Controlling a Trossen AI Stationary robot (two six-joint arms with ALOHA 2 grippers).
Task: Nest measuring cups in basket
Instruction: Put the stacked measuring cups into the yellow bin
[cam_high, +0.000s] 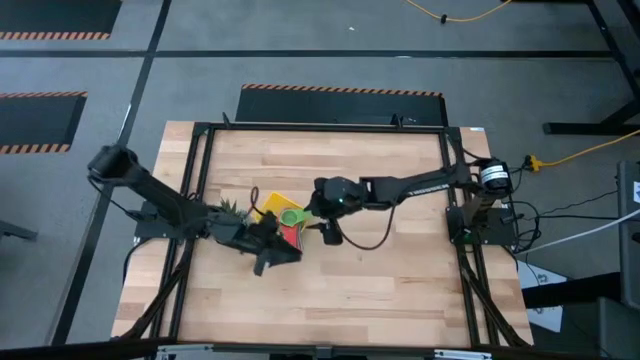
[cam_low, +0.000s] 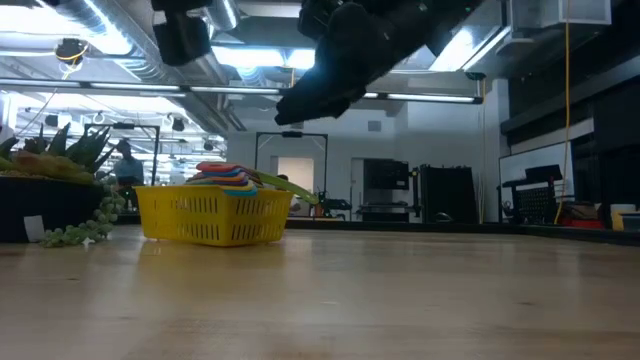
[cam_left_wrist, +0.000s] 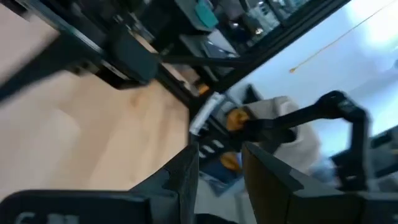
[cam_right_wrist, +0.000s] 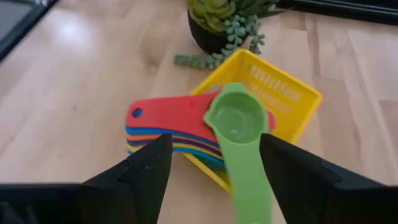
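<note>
The measuring cups (cam_right_wrist: 186, 127) lie nested in a stack inside the basket (cam_right_wrist: 283, 93), their flat handles fanned out over one wall: red just under the green cup, with orange, dark blue, yellow and light blue edges showing beneath. The green cup (cam_right_wrist: 236, 121) sits uppermost, its bowl resting on the red cup and its long handle projecting out past the basket rim toward the right wrist camera. How many cups make up the stack cannot be counted exactly. The basket stands on the desk (cam_high: 380, 270), left of centre, just beside a small potted plant (cam_right_wrist: 227, 18) with trailing stems.

The right end effector (cam_right_wrist: 214, 168) hovers above the handle side of the stack, its two fingers standing wide on either side of the green handle, which lies lower, between them; nothing is gripped. The left end effector (cam_left_wrist: 221, 180) is near the basket on its own side, its fingers parted by a narrow gap and holding nothing visible.

Judged from this arrangement, the task is close to finished: no loose cup is seen on the desk, and every visible cup is in the basket. What may remain is seating the green cup, whose bowl appears to rest askew of the pile, and withdrawing both arms.
</note>
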